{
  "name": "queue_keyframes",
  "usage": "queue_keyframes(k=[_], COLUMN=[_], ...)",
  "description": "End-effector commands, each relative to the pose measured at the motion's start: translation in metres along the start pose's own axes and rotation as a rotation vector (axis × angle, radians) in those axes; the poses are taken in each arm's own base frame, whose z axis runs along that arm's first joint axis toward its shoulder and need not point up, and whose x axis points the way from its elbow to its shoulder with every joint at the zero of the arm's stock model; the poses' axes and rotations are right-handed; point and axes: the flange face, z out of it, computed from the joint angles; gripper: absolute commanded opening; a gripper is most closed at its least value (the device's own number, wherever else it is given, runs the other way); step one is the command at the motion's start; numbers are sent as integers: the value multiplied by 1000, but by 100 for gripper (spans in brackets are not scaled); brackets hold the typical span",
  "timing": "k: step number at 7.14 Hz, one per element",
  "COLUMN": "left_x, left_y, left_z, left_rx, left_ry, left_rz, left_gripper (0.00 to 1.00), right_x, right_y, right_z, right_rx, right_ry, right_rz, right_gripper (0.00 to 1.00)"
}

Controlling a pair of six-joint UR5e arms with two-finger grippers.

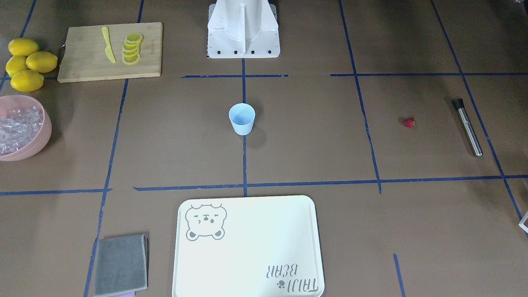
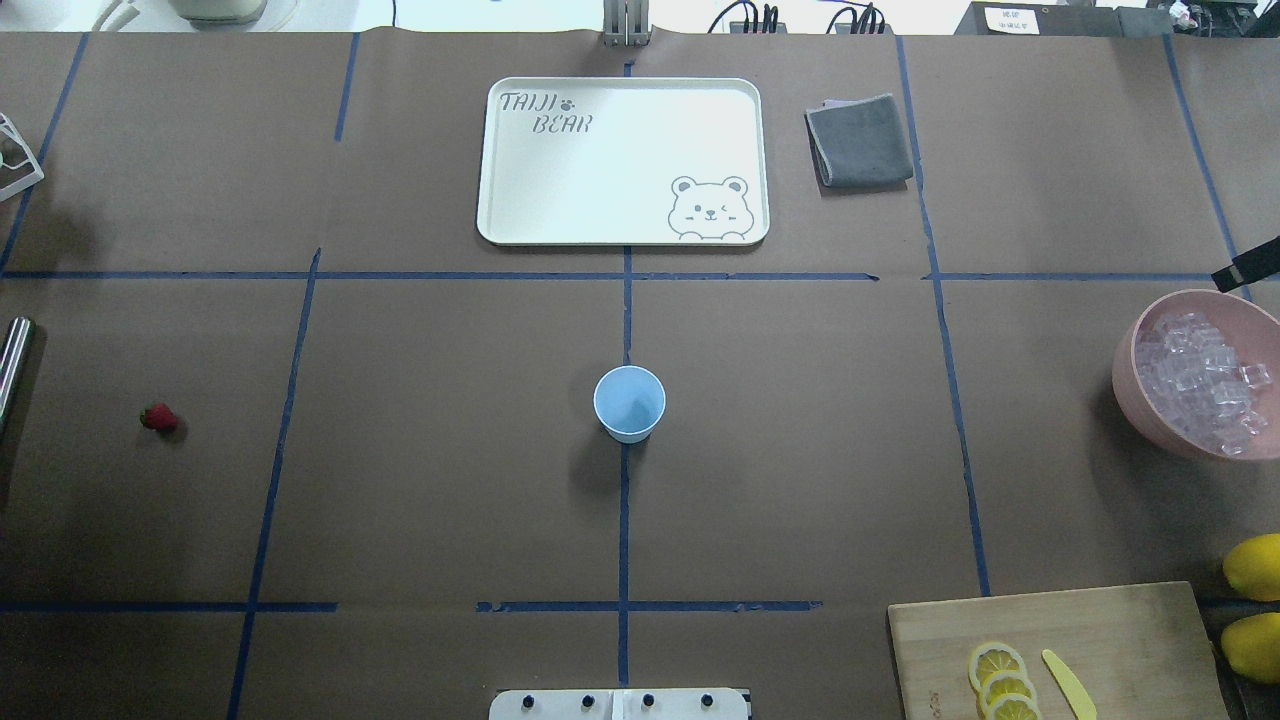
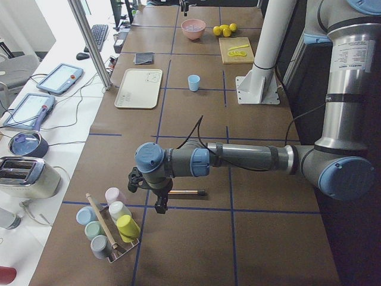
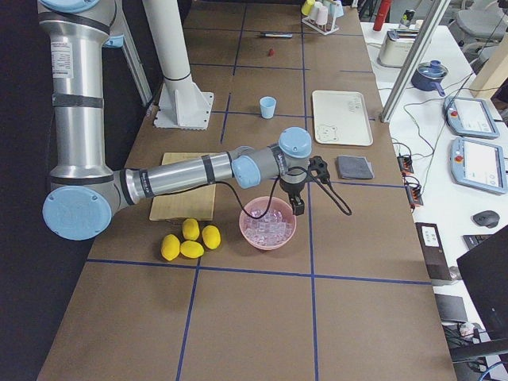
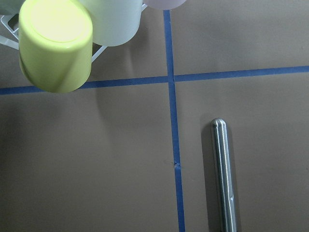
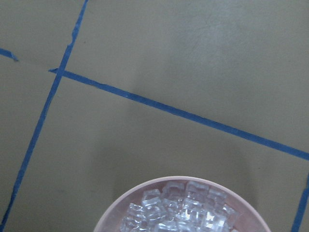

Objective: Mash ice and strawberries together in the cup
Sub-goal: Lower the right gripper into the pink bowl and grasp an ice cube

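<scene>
The pale blue cup (image 1: pixel 242 119) (image 2: pixel 629 403) stands upright and empty at the table's centre. A single red strawberry (image 1: pixel 409 122) (image 2: pixel 158 418) lies on the robot's left side. The ice (image 2: pixel 1205 385) (image 6: pixel 181 212) fills a pink bowl (image 1: pixel 39 142) on the robot's right. My left gripper (image 3: pixel 159 205) hangs well above the table beside a steel rod (image 5: pixel 223 174) (image 1: pixel 467 127); I cannot tell its state. My right gripper (image 4: pixel 298 208) hovers over the bowl's rim, and I cannot tell its state either.
A white bear tray (image 2: pixel 620 160) and a grey cloth (image 2: pixel 858 140) lie on the operators' side. A wooden board (image 1: pixel 109 51) carries lemon slices and a yellow knife, with whole lemons (image 1: pixel 27 64) beside it. A rack of coloured cups (image 3: pixel 110 229) stands near the left gripper.
</scene>
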Motion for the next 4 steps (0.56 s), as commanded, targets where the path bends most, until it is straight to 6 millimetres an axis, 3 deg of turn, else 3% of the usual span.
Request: queue_keyframes(k=[1, 2, 4], left_x=[-1, -1, -2], left_y=[1, 1, 1], left_z=[2, 3, 4], left_rx=[-5, -7, -9], left_ry=[1, 1, 1], left_rz=[-4, -2, -5], left_gripper=[100, 100, 100], right_x=[-33, -21, -17], right_y=[23, 49, 64], right_z=[37, 42, 54], right_rx=[7, 24, 5], right_ry=[41, 37, 32], right_rz=[-16, -40, -70], right_gripper=[99, 97, 84])
